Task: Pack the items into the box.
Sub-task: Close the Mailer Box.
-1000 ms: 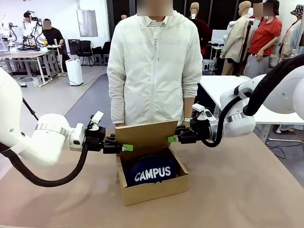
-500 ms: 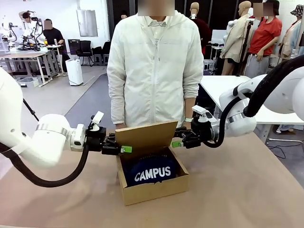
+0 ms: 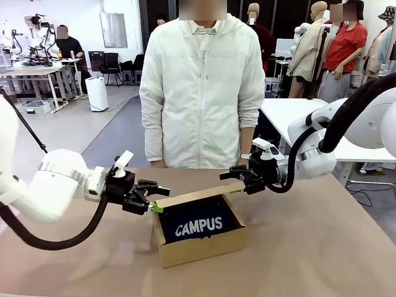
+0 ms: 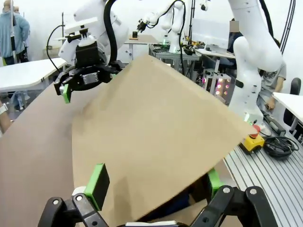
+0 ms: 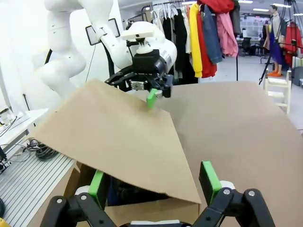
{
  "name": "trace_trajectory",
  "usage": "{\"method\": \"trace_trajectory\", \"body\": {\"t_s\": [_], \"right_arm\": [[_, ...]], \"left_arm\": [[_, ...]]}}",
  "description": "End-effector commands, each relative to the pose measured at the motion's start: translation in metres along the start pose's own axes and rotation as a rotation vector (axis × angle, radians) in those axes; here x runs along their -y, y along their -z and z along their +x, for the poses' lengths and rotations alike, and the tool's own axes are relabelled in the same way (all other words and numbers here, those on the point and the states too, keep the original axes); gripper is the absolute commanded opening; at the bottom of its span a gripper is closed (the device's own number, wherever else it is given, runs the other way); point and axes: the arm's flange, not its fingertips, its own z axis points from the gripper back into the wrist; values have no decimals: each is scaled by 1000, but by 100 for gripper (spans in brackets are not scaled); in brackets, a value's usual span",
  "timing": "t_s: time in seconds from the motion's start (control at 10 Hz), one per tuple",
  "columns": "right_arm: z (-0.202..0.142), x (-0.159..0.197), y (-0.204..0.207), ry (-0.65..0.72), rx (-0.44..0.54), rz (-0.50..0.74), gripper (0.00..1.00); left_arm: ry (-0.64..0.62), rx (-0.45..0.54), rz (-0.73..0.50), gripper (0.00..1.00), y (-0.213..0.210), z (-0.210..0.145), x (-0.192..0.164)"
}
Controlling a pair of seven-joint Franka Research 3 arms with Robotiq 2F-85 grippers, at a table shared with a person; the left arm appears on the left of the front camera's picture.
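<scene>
I can read "CAMPUS" in white letters on the navy cap. It lies inside the small brown cardboard box [image 3: 199, 245] near the middle of the brown table [image 3: 322, 247], its long side running left to right. The box's brown flap lid [image 3: 197, 195] tilts low over the cap, hinged at the far side. My left gripper [image 3: 150, 197] sits at the lid's left end, jaws spread. My right gripper [image 3: 230, 179] sits at the right end, jaws spread too.
</scene>
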Motion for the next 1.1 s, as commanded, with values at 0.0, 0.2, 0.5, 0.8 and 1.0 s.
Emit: {"method": "trace_trajectory", "body": {"t_s": [0.0, 0.2, 0.5, 0.8, 1.0], "right_arm": [[-9, -13, -22, -53, 24, 17, 100], [-23, -36, -52, -49, 66, -27, 100], [-6, -36, -50, 2, 259, -172, 100], [34, -22, -16, 50, 296, -232, 100], [42, -11, 8, 45, 189, -215, 100]], "left_arm": [[60, 34, 19, 100, -20, 1, 25], [74, 38, 98, 100, -39, -2, 52], [206, 251, 314, 100, -57, 4, 74], [285, 252, 457, 100, -31, 18, 56], [260, 125, 384, 100, -7, 18, 34]]}}
